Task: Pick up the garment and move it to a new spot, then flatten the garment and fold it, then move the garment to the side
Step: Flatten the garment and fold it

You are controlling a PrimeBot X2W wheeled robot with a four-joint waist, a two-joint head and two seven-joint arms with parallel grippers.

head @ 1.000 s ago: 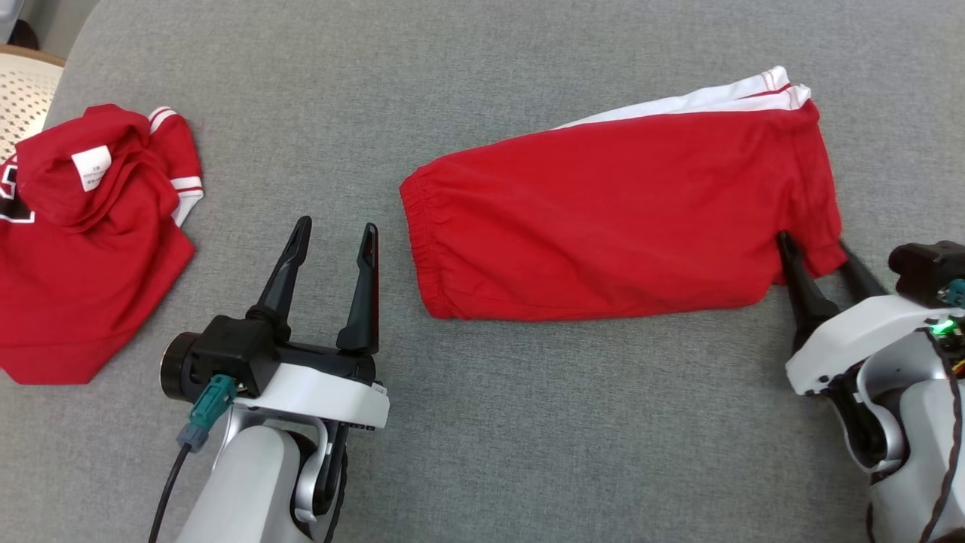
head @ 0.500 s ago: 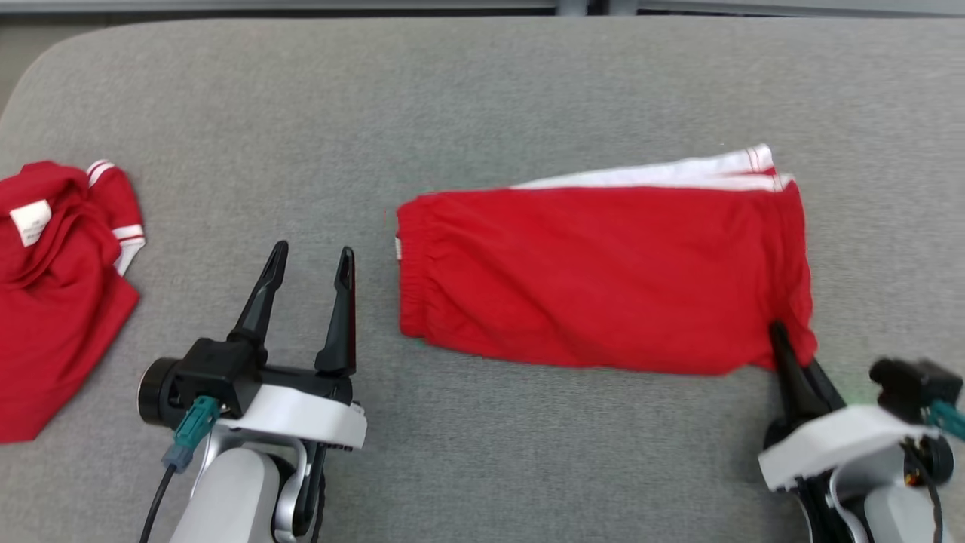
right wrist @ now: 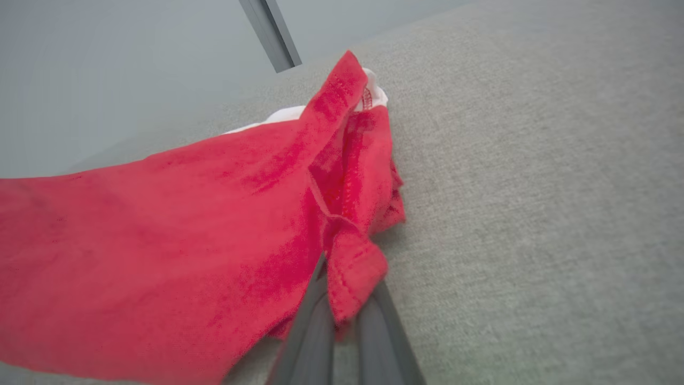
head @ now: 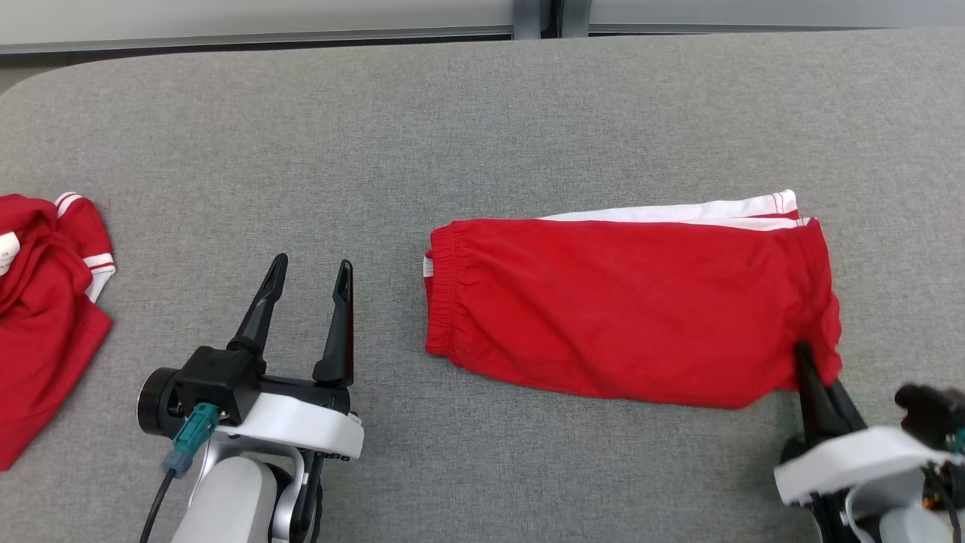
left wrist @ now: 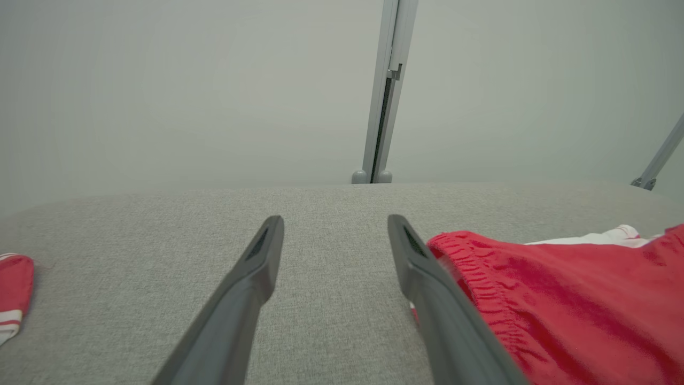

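Shorts [head: 626, 309], red with white trim, lie folded on the grey table [head: 377, 151]; right fingers [head: 808, 381] are pinched shut on their near corner, left fingers [head: 337, 324] stand wide apart, empty.

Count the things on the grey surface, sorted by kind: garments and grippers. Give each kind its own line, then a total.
Garments: 2, the red shorts and the crumpled red garment at the left edge.
Grippers: 2, the left gripper open, the right gripper shut on a corner of the shorts.
Total: 4
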